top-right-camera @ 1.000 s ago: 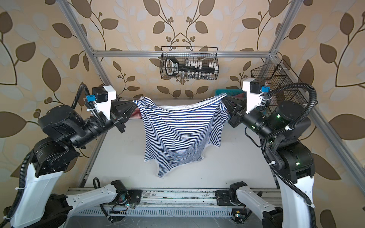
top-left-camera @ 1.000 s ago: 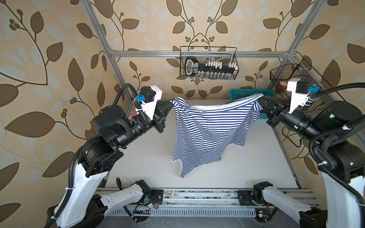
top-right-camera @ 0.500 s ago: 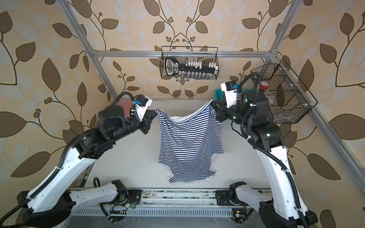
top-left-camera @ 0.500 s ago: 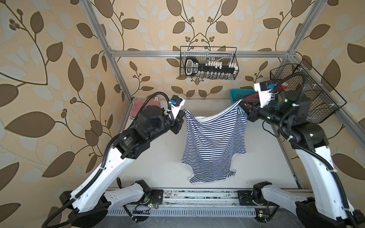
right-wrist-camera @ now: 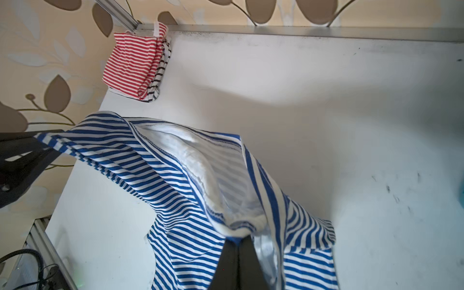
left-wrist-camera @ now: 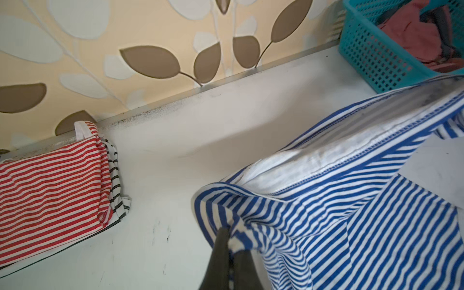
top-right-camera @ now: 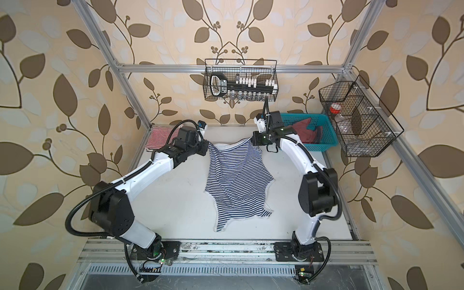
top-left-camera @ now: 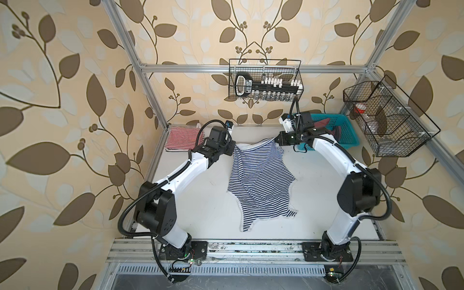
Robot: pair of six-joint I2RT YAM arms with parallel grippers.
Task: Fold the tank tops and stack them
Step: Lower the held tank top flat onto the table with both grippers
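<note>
Left gripper clamped on one corner of navy top; right gripper clamped on the other. Held edge is raised toward 12 o'clock, the rest lies mid-table, trailing to 6. Red-striped top folded at 10 o'clock. Dusty red top in basket at 2 o'clock.

A: Your arms — how do they stand?
B: Both stretch forward, elbows out to the sides. Your left gripper and right gripper are closed, each pinching a corner of the navy-striped tank top.
</note>
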